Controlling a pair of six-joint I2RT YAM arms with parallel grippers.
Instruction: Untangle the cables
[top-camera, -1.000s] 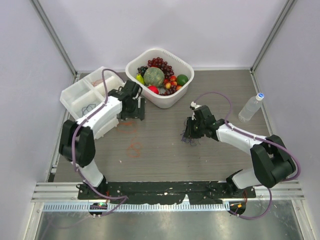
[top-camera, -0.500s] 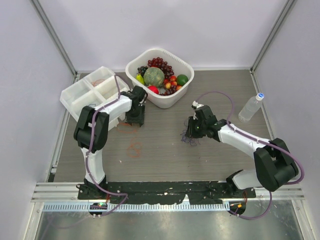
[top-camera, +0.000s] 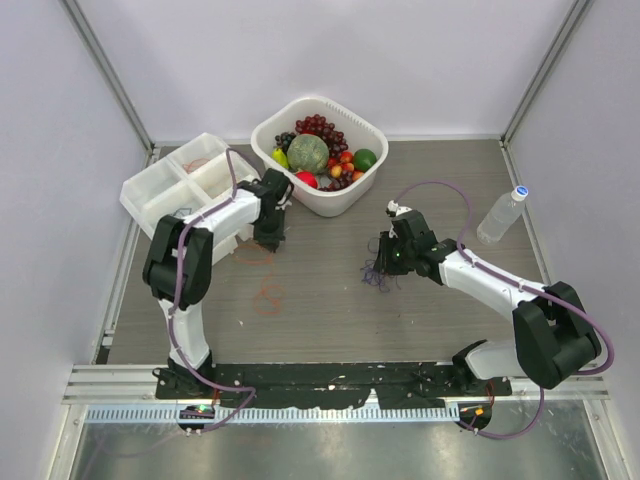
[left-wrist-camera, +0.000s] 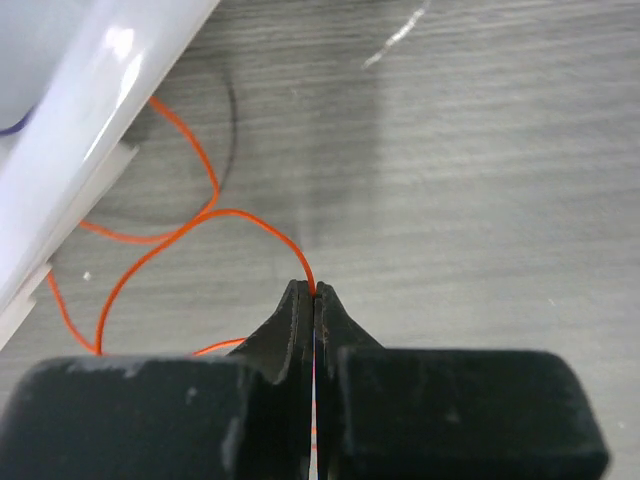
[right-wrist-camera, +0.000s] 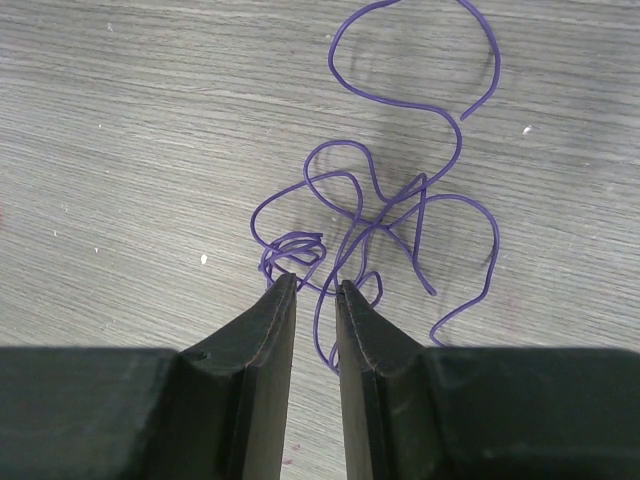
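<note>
here the orange cable (left-wrist-camera: 232, 212) lies in loose loops on the table (left-wrist-camera: 480, 180), just beside the white tray (left-wrist-camera: 80, 120). one bend is pinched in the clenched tips of the left gripper (left-wrist-camera: 314, 292). the purple cable (right-wrist-camera: 385, 215) is a tangled squiggle well apart, under the right gripper (right-wrist-camera: 318, 288), whose jaws stand slightly parted with a strand running between them. the orange one probably wants a slow lift away from the tray edge, since so thin a pinch may slip.

No legible text, labels, brands, numbers or signs in any view.
</note>
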